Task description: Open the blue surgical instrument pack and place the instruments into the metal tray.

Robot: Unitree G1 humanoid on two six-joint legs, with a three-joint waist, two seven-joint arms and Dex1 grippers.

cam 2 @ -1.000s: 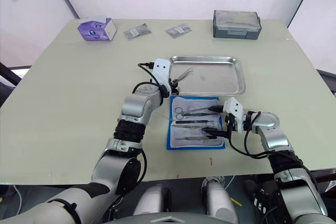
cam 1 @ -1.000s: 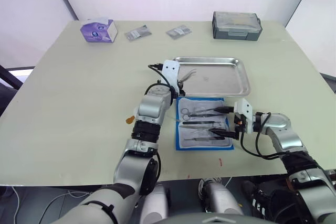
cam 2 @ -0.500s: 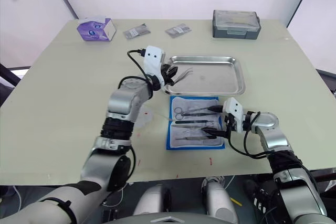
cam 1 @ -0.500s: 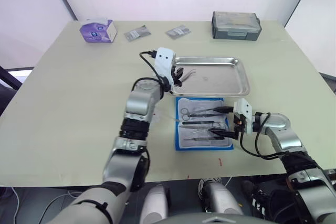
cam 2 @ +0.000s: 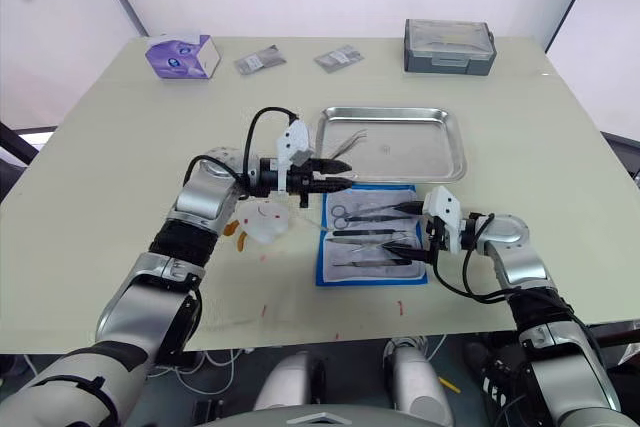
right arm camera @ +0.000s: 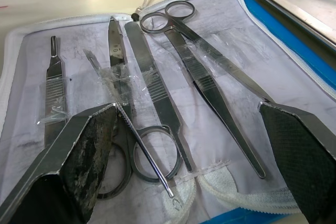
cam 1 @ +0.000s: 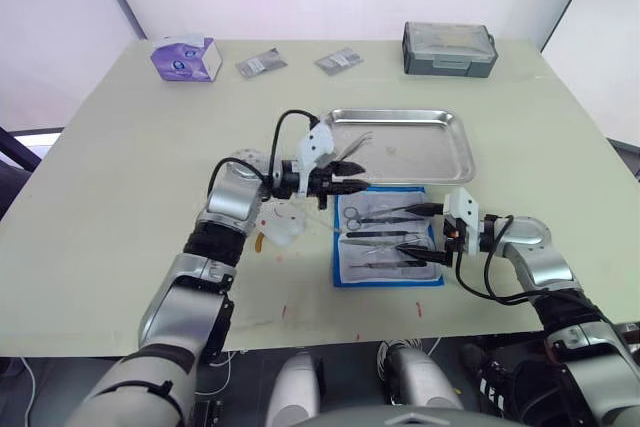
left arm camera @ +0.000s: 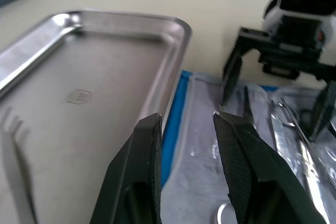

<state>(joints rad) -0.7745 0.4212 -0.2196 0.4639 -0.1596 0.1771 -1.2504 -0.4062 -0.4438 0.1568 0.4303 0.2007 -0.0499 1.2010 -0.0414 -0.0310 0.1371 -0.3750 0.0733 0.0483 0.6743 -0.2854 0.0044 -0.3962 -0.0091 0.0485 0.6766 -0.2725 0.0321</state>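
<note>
my left fingers slightly parted, empty, over tray edge | my right fingers spread wide over instruments in open pack | forceps lay in tray

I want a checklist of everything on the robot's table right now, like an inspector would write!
Surface: pale table, small red marks near the front edge.
Job's things: blue surgical instrument pack lies open; instruments lie on its lining; one instrument in the metal tray.
Clutter: purple tissue box, two grey sachets, grey lidded box, white plush toy.
Pincers: left pincer open, empty; right pincer open over the pack.
Cables: black cable on left wrist.
Surroundings: white walls.
</note>
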